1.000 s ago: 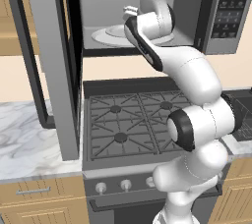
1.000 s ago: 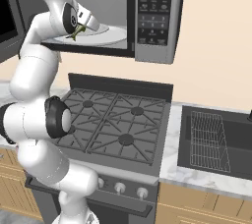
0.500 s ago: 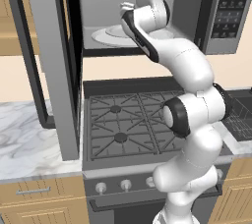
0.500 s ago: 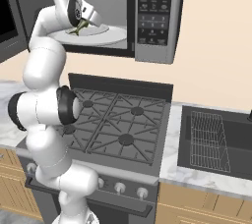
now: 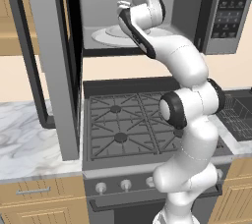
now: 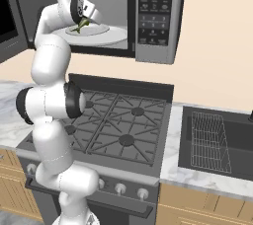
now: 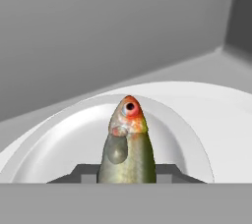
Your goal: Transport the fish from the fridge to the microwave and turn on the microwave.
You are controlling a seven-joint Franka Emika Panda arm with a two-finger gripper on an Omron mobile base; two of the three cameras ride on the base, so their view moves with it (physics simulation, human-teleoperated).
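While reaching into open microwave (image 6: 148, 17), end effector (image 6: 83, 20) clamped on fish (image 7: 127, 149), head pointing out over white turntable plate (image 7: 206, 120), above stove (image 6: 118, 125).

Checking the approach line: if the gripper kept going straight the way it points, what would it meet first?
Probably the white turntable plate inside the microwave; the held fish would touch it before the gripper, though depth is unclear.
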